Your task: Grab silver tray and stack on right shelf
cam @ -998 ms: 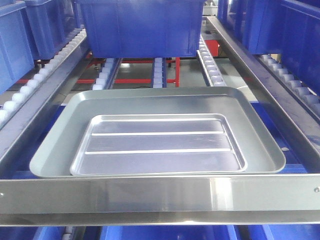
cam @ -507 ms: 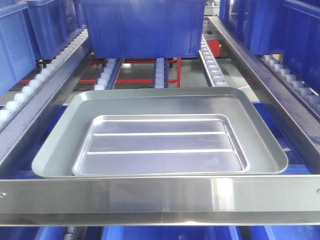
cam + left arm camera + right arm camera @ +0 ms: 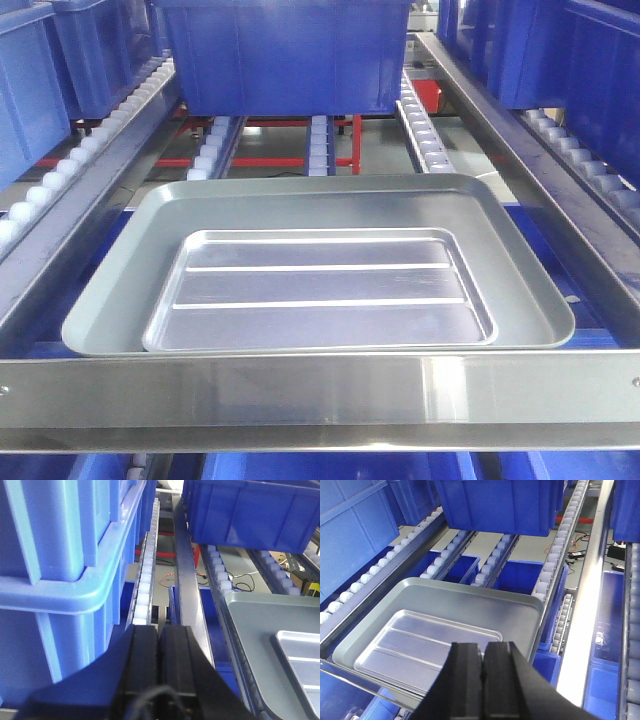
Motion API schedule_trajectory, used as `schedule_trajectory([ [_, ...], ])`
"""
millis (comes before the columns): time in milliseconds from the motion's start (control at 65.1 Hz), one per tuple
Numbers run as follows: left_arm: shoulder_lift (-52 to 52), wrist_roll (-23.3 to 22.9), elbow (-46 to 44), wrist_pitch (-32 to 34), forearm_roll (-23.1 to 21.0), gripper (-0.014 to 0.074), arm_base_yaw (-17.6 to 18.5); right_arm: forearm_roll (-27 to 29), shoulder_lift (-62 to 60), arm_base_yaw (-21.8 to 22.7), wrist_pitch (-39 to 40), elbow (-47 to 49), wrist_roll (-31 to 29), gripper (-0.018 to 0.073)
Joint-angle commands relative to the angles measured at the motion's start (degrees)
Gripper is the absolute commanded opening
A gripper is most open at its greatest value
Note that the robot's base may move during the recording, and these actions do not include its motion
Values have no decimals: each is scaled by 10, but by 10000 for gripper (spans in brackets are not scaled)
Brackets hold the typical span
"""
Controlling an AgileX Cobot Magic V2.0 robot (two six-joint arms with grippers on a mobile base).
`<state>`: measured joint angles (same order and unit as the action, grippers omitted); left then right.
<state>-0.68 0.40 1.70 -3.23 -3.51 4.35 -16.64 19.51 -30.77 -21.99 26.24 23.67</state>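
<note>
- The silver tray [image 3: 320, 290] gleams, shallow and round-cornered, two raised ridges running along its base; it lies inside a wider, duller grey tray [image 3: 120, 290] on the roller shelf [image 3: 320, 390], just behind the shiny steel front bar.
- From the left wrist view only its corner [image 3: 300, 652] shows, cut off at the edge.
- Blue plastic bins [image 3: 285, 55] sit behind on white rollers.
- Left gripper [image 3: 159, 645] and right gripper [image 3: 482, 667] both have their black fingers pressed together, holding nothing.
</note>
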Motion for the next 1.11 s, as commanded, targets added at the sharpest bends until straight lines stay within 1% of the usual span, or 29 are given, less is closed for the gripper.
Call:
schedule_trajectory([
  [0, -8, 1, 11, 57, -6, -94, -1, -13, 5, 4, 50, 15, -6, 56],
  [660, -8, 1, 11, 56, -6, -94, -1, -13, 5, 4, 50, 15, -6, 56],
  [783, -8, 1, 11, 56, -6, -94, -1, -43, 5, 9, 59, 15, -6, 56],
  [845, -8, 1, 11, 56, -6, -94, -1, -44, 5, 26, 74, 11, -6, 56],
  [875, -8, 1, 11, 56, -6, -94, -1, -44, 5, 41, 86, 4, -6, 56],
  [983, -8, 1, 11, 56, -6, -94, -1, -44, 4, 115, 148, -45, -7, 56],
  [1090, -8, 1, 11, 56, -6, -94, -1, -44, -9, 173, 213, -106, -12, 56],
])
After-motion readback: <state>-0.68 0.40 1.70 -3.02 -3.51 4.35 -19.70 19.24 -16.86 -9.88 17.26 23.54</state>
